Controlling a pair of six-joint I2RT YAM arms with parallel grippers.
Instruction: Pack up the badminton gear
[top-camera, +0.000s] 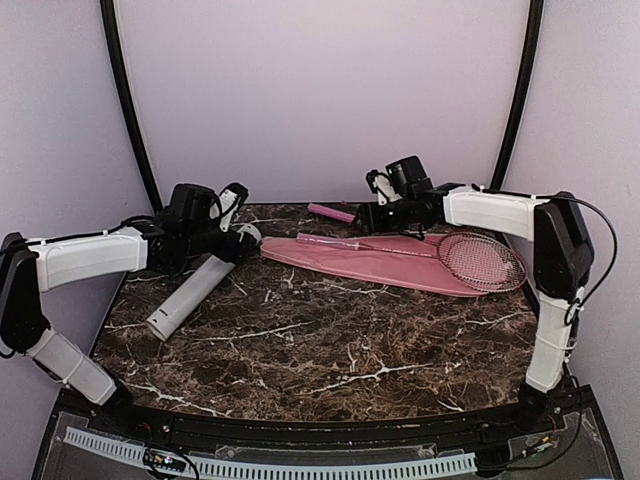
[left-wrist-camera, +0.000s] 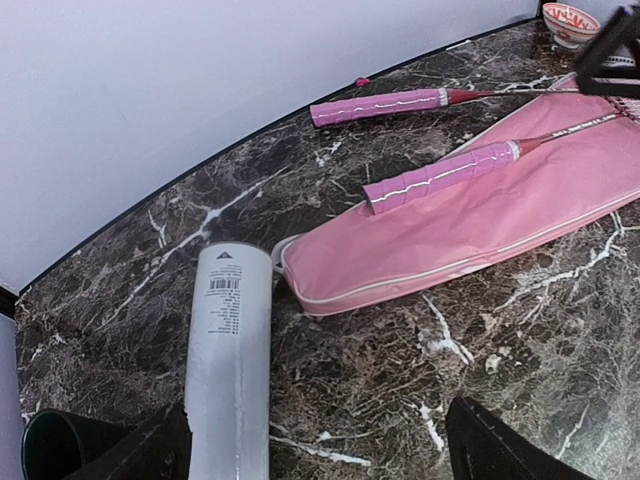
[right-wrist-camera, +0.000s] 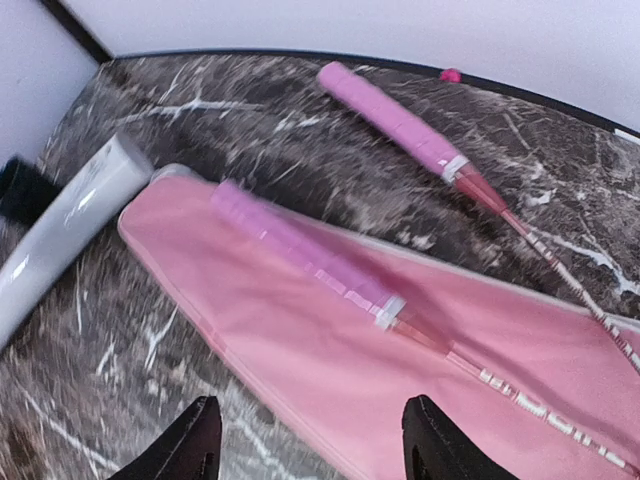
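Observation:
A long pale grey tube (top-camera: 200, 285) (left-wrist-camera: 232, 350) lies on the marble table at the left. My left gripper (top-camera: 240, 218) (left-wrist-camera: 320, 458) hovers open over its far end, the tube just inside the left finger, not gripped. A large pink cover (top-camera: 390, 265) (left-wrist-camera: 470, 225) (right-wrist-camera: 330, 350) lies flat across the middle. One pink-handled racket (top-camera: 482, 262) (left-wrist-camera: 440, 177) (right-wrist-camera: 300, 250) rests on top of it. A second racket's handle (top-camera: 330, 212) (left-wrist-camera: 378, 104) (right-wrist-camera: 395, 115) lies behind it on the bare table. My right gripper (top-camera: 362, 218) (right-wrist-camera: 312, 445) is open above the cover's near edge, holding nothing.
A small dark green cup (left-wrist-camera: 60, 445) (right-wrist-camera: 20, 190) stands left of the tube. An orange-patterned bowl (left-wrist-camera: 571, 20) sits at the far back right. A tiny pink bit (left-wrist-camera: 362, 81) (right-wrist-camera: 450, 75) lies at the table's back edge by the wall.

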